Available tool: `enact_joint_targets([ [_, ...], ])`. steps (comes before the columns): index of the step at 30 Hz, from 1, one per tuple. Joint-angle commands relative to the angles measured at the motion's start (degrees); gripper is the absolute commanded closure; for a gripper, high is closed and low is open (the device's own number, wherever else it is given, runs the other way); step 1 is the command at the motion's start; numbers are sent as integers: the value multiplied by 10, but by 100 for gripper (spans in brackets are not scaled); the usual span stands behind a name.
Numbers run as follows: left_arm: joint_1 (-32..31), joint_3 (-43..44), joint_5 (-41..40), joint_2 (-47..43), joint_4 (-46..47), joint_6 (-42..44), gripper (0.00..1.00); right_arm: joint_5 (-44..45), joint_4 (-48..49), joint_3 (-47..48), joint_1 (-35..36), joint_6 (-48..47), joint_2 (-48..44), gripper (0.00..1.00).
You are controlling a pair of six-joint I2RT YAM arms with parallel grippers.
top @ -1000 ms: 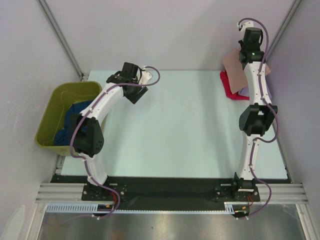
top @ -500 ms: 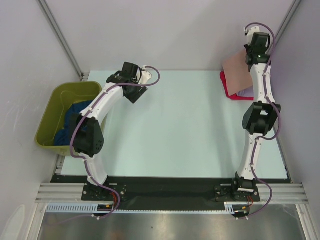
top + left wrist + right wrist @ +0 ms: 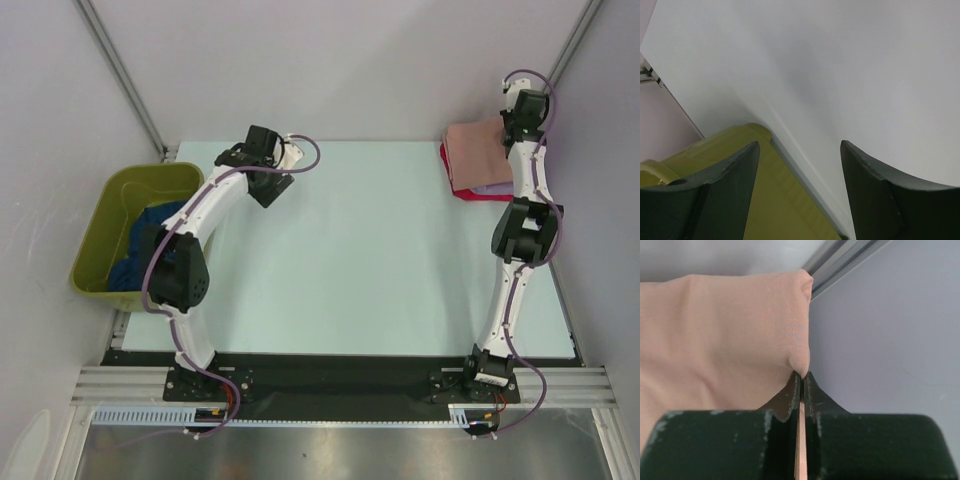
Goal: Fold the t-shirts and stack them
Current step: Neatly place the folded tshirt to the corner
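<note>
A salmon-pink t-shirt [image 3: 477, 150] lies folded at the table's far right corner, on top of a red t-shirt [image 3: 456, 182] and a lavender t-shirt [image 3: 492, 186] whose edges show beneath it. My right gripper [image 3: 522, 122] is shut on the pink shirt's far right edge; the wrist view shows the cloth [image 3: 725, 335] pinched between the closed fingertips [image 3: 801, 376]. A dark blue t-shirt [image 3: 138, 250] lies crumpled in the olive-green tub [image 3: 112, 205]. My left gripper [image 3: 272, 190] is open and empty, over the table's far left, beside the tub [image 3: 765, 200].
The tub stands off the table's left edge. Grey walls with metal rails [image 3: 120, 75] close in the back and sides. The right arm stretches along the table's right edge.
My right gripper has carried the pink shirt's edge right and down, so the cloth now lies flat over the red and lavender shirts. The left arm has barely moved.
</note>
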Motion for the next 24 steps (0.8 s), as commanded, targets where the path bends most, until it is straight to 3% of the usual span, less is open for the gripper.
enact_joint_targets([
  [1,3,10,-18,11,-2,10,28,-6,80,7,-14,-2,-1,100],
  [21,3,19,-28,40,-4,17,29,-2,120,-3,-35,-19,19,100],
  [22,3,18,-29,40,-3,18,29,-3,120,-10,-35,-18,19,97],
  [23,3,19,-29,39,-4,18,29,0,122,-11,-35,-17,20,65],
  [24,3,20,-29,41,-4,17,28,4,121,-11,-35,-13,21,44],
])
